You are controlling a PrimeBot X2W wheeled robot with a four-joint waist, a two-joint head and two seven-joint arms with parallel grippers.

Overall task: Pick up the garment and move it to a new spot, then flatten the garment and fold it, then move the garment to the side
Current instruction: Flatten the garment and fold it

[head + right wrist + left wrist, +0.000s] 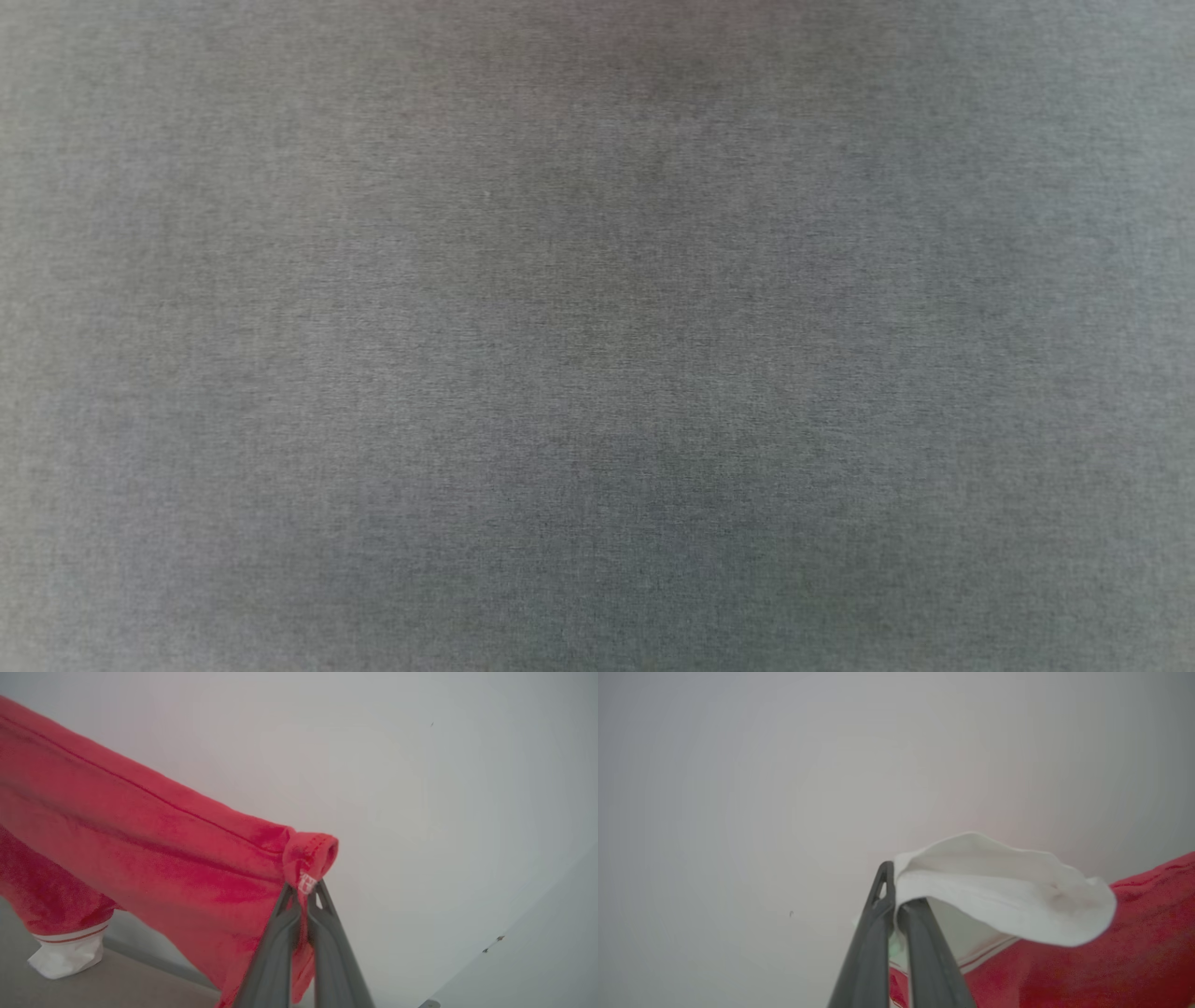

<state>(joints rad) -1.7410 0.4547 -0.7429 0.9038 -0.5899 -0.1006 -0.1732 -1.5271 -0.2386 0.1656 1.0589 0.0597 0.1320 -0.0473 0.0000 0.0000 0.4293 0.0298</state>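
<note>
In the left wrist view my left gripper (896,890) is shut on the edge of the garment's white sleeve (1004,891), which flops over to the right. The red body (1111,952) hangs below it, and a striped band (985,952) shows at the seam. In the right wrist view my right gripper (306,889) is shut on a bunched red corner of the garment (140,835). From there the cloth stretches away to the left, lifted in the air. Its other white sleeve (65,956) hangs down above the grey surface.
A plain grey surface (597,336) lies under the head camera. A pale wall (444,788) stands behind the lifted cloth in both wrist views. A strip of the grey surface (70,991) shows at the lower left of the right wrist view.
</note>
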